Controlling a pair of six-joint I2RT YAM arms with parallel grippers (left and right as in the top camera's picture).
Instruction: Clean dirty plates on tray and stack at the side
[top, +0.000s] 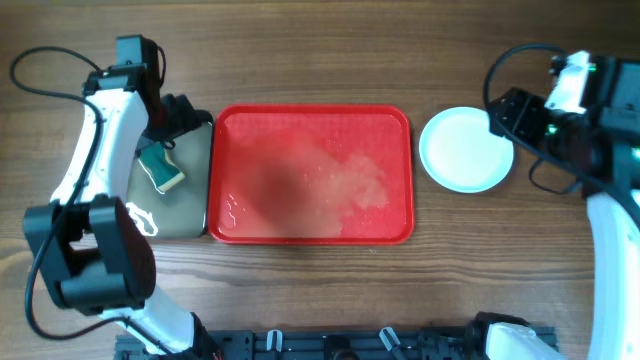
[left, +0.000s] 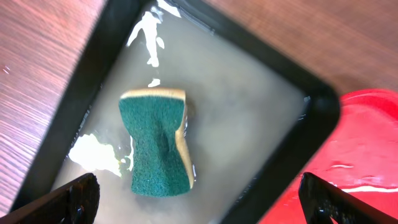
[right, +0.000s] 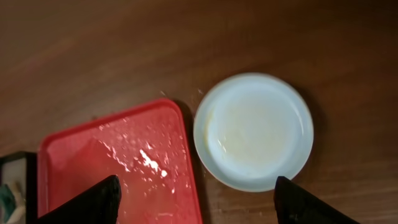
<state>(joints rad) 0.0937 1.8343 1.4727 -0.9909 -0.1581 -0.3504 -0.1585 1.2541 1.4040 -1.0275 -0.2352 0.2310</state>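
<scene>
The red tray (top: 310, 175) lies mid-table with no plates on it, only wet, foamy smears. It also shows in the right wrist view (right: 118, 168) and as a corner in the left wrist view (left: 367, 143). A pale turquoise-white plate (top: 467, 150) with faint yellowish smears lies on the wood to the right of the tray; I cannot tell whether others lie under it. My right gripper (top: 505, 115) hovers above it, open and empty (right: 196, 202), over the plate (right: 253, 130). My left gripper (top: 185, 118) is open and empty (left: 199, 199) above the black tray.
A smaller black tray (top: 180, 210) holding murky water sits against the red tray's left side, its rim showing in the left wrist view (left: 292, 62). A green and yellow sponge (top: 162, 170) lies in it, also in the left wrist view (left: 158, 143).
</scene>
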